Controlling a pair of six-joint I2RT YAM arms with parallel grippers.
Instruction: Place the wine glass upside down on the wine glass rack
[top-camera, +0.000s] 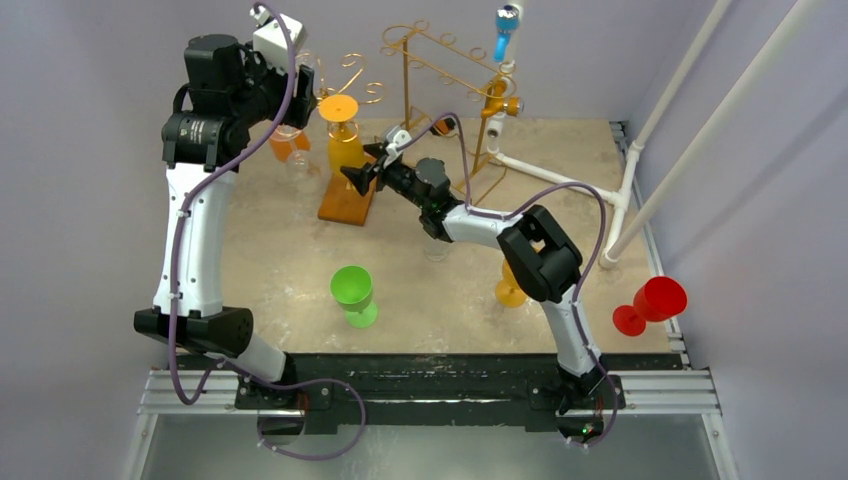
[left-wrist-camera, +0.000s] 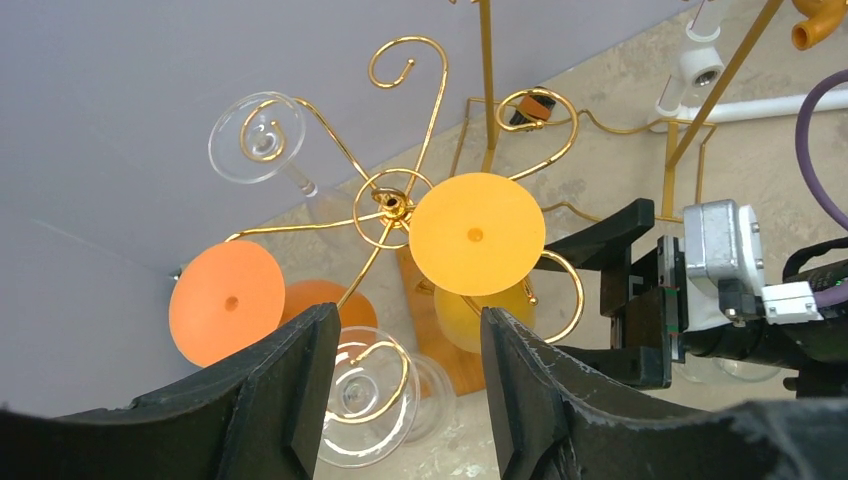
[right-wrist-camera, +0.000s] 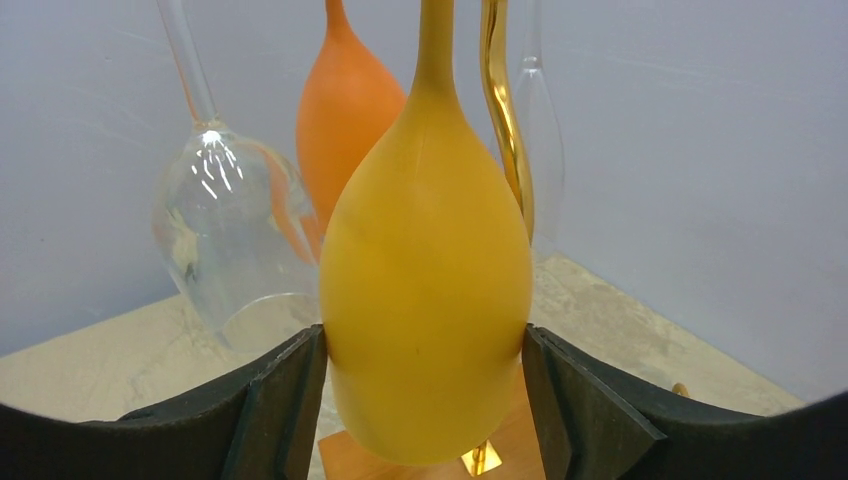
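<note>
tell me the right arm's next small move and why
Probably settle the right gripper's hold on the yellow glass gently, no lifting yet: its fingers sit against both sides of the upside-down bowl, and the base rests over a gold rack hook.

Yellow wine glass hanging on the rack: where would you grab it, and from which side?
By its bowl, coming in level from the side. The yellow wine glass hangs upside down, foot caught in the rack above, so the top is blocked and the stem is thin beside gold wire. The right tool sits so, a finger against each side.
</note>
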